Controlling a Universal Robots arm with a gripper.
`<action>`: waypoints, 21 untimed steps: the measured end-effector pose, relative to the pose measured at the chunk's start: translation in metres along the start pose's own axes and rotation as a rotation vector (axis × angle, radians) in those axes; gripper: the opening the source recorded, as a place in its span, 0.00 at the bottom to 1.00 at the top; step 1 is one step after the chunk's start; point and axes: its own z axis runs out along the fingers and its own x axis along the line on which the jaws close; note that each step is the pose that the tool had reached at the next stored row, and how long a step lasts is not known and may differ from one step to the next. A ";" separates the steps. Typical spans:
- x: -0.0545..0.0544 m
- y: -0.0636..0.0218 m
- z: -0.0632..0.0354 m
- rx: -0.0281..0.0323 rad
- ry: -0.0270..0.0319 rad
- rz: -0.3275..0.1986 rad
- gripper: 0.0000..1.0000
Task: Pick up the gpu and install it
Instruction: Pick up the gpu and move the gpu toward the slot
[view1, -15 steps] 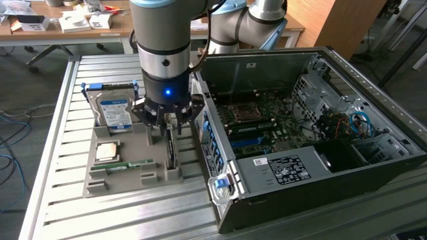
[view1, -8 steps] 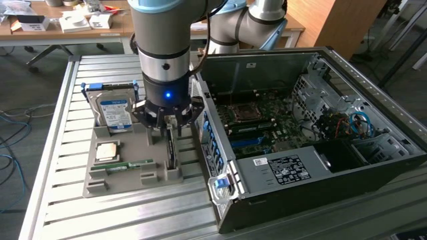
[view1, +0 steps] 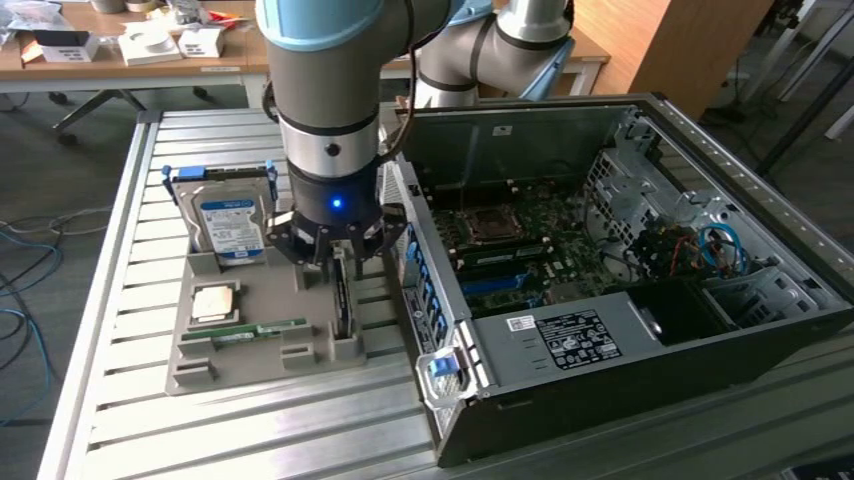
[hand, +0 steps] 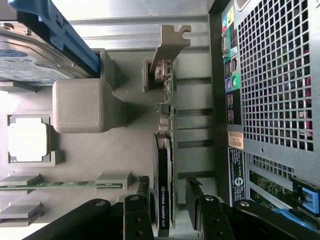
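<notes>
Two fingers of the end effector (hand: 169, 195) sat apart, straddling the gpu (hand: 165, 160), not yet clamped. Gpu stood on edge in its tray (view1: 254, 300) slot mid-counter (view1: 127, 260), just beside the case (view1: 601, 335); upright, likely so both faces were open to a pinch.

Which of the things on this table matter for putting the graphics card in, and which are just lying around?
For the job: graphics card, standing on edge in the gray tray; gripper, open astride it; open computer case.
Just lying about: hard drive; memory stick; processor chip.
</notes>
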 end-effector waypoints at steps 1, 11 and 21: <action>0.000 0.0001 0.0016 0.0000 0.0000 0.000 0.43; 0.002 0.0068 0.0053 -0.0014 0.0000 0.000 0.43; 0.004 0.0093 0.0195 -0.0016 -0.0004 0.000 0.43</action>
